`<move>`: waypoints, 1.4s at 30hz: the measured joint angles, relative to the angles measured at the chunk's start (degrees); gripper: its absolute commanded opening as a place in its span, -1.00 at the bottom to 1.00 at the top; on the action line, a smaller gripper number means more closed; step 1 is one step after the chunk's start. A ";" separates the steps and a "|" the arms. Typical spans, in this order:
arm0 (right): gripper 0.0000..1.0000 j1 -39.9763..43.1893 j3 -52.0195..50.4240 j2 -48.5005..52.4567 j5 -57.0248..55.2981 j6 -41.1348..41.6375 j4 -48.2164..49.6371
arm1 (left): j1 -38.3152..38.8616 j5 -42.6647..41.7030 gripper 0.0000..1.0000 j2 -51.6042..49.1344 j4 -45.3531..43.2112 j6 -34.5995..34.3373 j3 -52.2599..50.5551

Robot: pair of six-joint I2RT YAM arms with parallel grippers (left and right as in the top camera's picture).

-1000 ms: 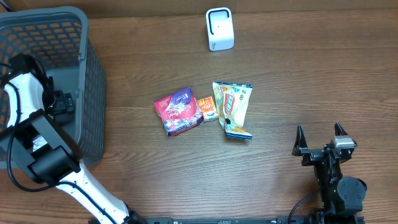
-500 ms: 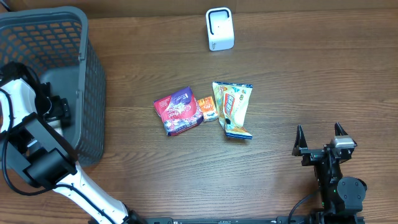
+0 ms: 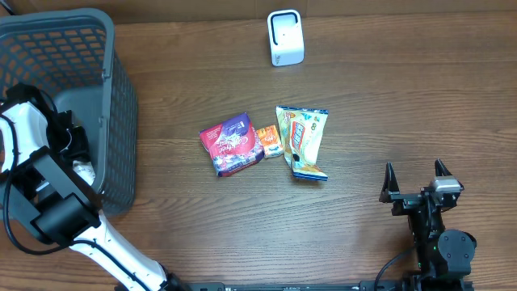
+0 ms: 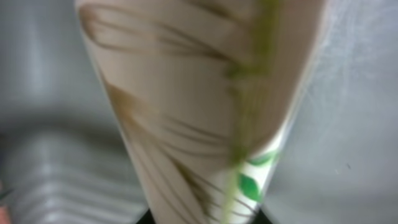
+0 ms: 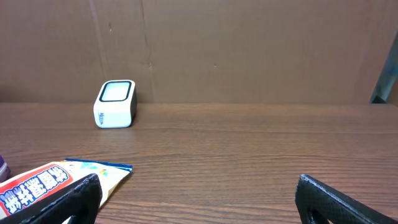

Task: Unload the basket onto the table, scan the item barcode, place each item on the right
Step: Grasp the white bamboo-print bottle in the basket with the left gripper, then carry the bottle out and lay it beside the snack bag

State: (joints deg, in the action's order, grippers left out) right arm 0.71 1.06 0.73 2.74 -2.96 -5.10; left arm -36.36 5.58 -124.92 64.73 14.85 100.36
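The left gripper (image 3: 74, 155), deep in the basket (image 3: 121, 113), sits tight against a cream leaf-printed packet (image 4: 199, 106), nearly closed, still closing or not I cannot tell, and a hold on slack wrapper alone could let the packet slip on the way to the scanner (image 3: 285, 37).

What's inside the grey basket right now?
The left arm reaches into the basket, and its wrist camera is filled by a pale packet with brown and green print. The arm and the mesh wall cover part of the floor, so other items cannot be ruled out.
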 measured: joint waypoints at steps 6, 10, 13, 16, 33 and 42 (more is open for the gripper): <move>1.00 0.00 0.00 0.00 -0.02 0.00 0.00 | 0.15 -0.59 -0.92 0.37 1.36 -3.74 1.81; 1.00 0.00 0.00 0.00 -0.02 0.00 0.02 | 0.66 -5.31 -0.92 -1.90 5.88 -5.77 10.19; 1.00 0.00 0.00 0.00 -0.02 0.00 -0.02 | 0.76 -10.47 -0.92 -2.56 10.01 -6.45 19.12; 1.00 0.00 0.00 0.00 0.00 -0.04 -0.02 | 0.76 -16.57 -0.92 -2.58 13.84 -7.43 29.35; 1.00 0.00 0.00 0.00 0.00 -0.02 0.00 | 0.85 -43.93 -0.92 -2.56 32.17 -12.02 69.18; 1.00 0.00 0.00 0.00 -0.02 -0.02 -0.02 | 6.45 -61.70 -0.92 -1.95 32.33 -14.93 71.54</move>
State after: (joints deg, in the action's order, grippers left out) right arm 0.71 1.06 0.73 2.72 -2.98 -5.13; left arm -29.91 -56.12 -126.87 97.06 -0.08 171.89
